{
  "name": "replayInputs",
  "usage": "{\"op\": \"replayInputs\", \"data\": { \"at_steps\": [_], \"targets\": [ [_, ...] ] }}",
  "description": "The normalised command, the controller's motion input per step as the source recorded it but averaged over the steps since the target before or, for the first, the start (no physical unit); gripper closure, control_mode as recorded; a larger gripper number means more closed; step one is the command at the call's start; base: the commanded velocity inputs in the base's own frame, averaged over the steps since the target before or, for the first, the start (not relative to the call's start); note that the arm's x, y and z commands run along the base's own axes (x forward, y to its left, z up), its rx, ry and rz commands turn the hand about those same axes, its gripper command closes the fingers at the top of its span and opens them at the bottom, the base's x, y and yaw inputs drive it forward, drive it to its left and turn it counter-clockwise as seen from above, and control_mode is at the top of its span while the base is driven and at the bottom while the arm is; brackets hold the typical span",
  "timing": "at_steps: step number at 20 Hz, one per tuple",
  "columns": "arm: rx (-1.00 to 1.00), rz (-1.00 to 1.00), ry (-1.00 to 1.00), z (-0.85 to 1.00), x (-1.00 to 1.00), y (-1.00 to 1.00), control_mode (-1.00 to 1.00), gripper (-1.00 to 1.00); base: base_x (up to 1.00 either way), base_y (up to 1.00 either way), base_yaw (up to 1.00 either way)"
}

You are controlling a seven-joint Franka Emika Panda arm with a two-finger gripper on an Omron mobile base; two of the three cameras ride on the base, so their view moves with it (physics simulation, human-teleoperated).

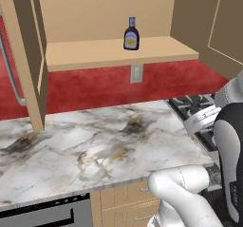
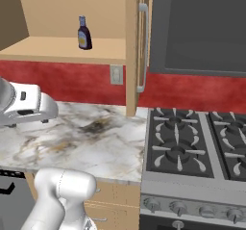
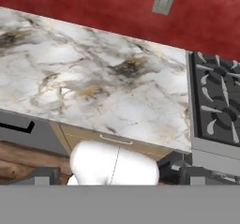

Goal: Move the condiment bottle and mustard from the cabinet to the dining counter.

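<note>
Here the bottle stood upright on the shelf of the open cabinet, in the upper middle of the left base view and the upper left of the right base view; its long axis ran vertical, cap uppermost, with bare shelf on both sides; no mustard could be made out on the shelf near it. The end effector was down low, its camera looking across the marble tabletop toward the red wall and the stove; its tips were apart at their widest and held nothing, though the tips themselves were hard to make out at the frame's bottom edge. The arm's wrist sat at the left middle of the right base view, well below the shelf; so the bottle lay up and beyond the end effector, above the tabletop and well apart from it. By my reading, the next move called for raising and levelling the hand to meet the bottle from the front, around its body.
</note>
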Motion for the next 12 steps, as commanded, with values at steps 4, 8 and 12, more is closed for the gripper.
{"op": "replayInputs", "data": {
  "at_steps": [4,8,12],
  "targets": [
    [0.07,0.0,-0.24,0.26,0.01,0.03,-1.0,-1.0,0.0,0.0,0.0],
    [0.18,-0.01,-0.28,0.13,0.09,0.05,-1.0,-1.0,0.0,0.0,0.0],
    [0.22,-0.03,-0.26,0.12,0.18,0.09,-1.0,-1.0,0.0,0.0,0.0]
  ]
}}
